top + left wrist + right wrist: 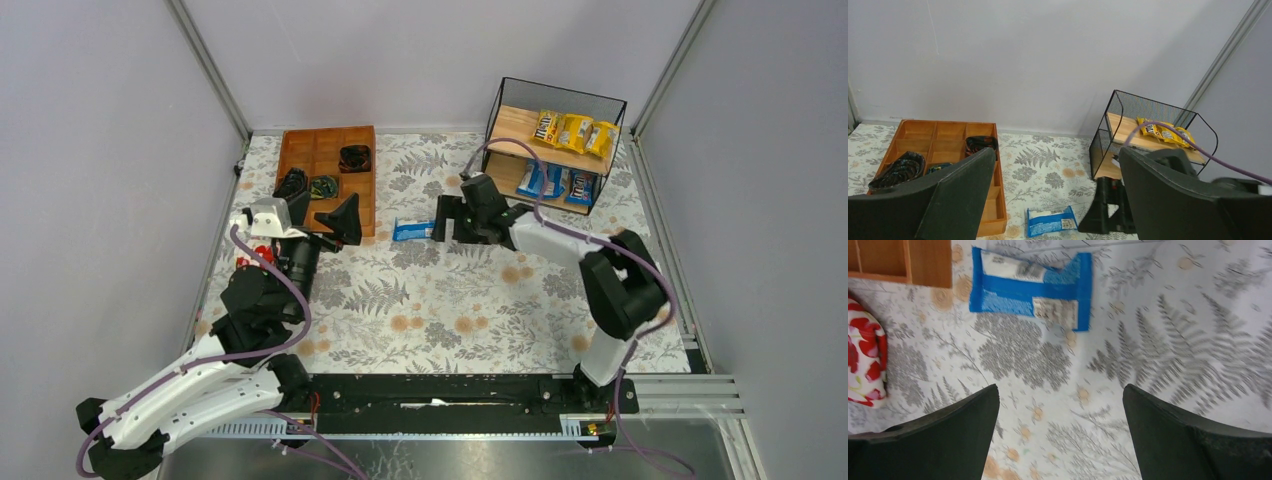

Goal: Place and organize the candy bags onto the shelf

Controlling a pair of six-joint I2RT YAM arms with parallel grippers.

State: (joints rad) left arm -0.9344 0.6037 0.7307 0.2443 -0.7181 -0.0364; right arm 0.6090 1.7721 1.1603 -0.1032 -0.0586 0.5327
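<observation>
Right claw, top view: right claw is low over the desk, jaws spread and holding nothing, just beside the right end of the loose blue bag. Contact cannot be confirmed from this view.
Left claw, top view: left claw is open and empty, near the compartment tray and well apart from the bag.
Shelf, top view: shelf stands at the far right corner. Three yellow bags lie in a row on the upper board and blue bags lie on the lower board.
Left wrist view: both fingers are wide apart with nothing between them. The loose blue bag lies flat on the desk ahead, between the tray and the shelf.
Right wrist view: fingers are spread and empty. The loose blue bag lies flat ahead of the fingertips, not between them. The floral pouch is at the left edge.
Step in hand: judged as the approach to the only bag seen off the shelf, with the grasp not yet made.
Next move: the right claw needs to advance until the bag sits between the fingers, descend to the desk, and close across the short width.
Caution: the packet is flat and glossy, so a shallow pinch may slip.
Placement: the lower board beside the other blue bags suits the sorting by colour.
</observation>
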